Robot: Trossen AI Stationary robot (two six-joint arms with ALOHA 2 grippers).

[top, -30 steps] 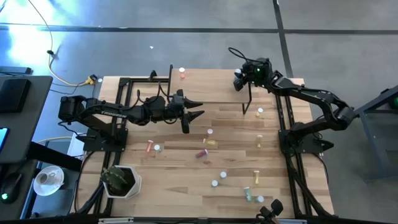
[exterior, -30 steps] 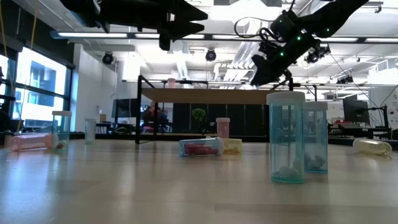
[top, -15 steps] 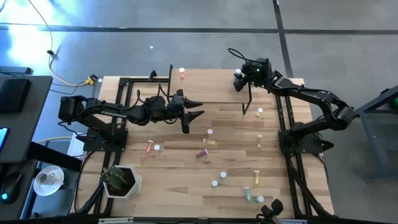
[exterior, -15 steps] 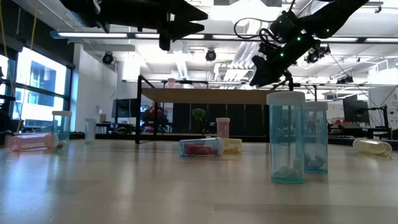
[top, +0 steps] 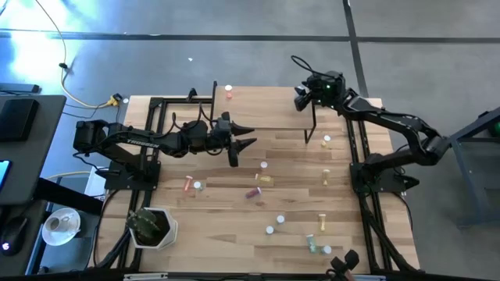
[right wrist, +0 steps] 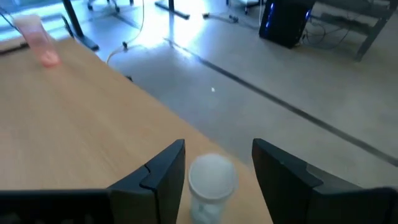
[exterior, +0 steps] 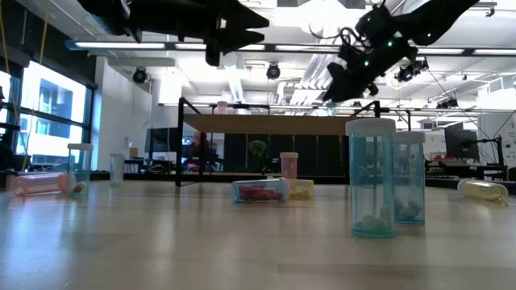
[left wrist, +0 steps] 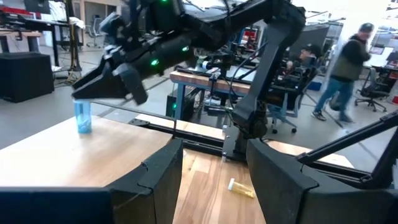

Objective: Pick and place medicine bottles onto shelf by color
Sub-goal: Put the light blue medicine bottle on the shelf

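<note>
Medicine bottle (right wrist: 211, 180), blue-grey, white cap: stands upright on the shelf (right wrist: 81, 137) at its far right corner, close to the edge, a pink bottle (right wrist: 38, 42) at the opposite end. My right gripper (right wrist: 214, 171) straddles it, jaws apart and off the cap. Risk, as I judge it: a sideways drift on lifting away could clip the cap and tip it off the edge. Left gripper (top: 244, 136) hangs over mid-surface, jaws apart, empty; more bottles wait below.
</note>
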